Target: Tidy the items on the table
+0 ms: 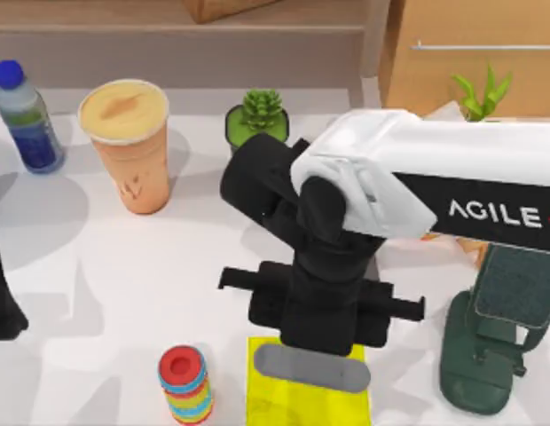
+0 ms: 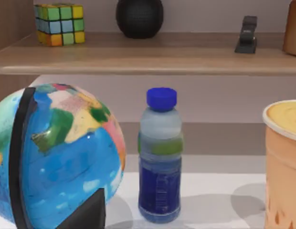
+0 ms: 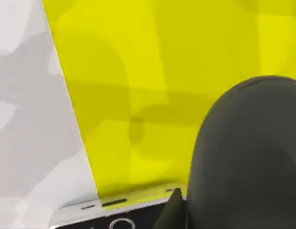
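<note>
Apparently right gripper crowds yellow mat's edge.

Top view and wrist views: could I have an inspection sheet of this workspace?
Surface: white table, with a yellow mat at the bottom edge.
Job's things: mouse over the mat, contact unclear; smartphone at the mat's edge; cup back left.
Clutter: water bottle, globe, succulent, ring stack, green stand.
Grippers: right gripper low over the mat; left arm parked at the left.
Cables: nothing seen.
Surroundings: wooden shelf holding a puzzle cube.
</note>
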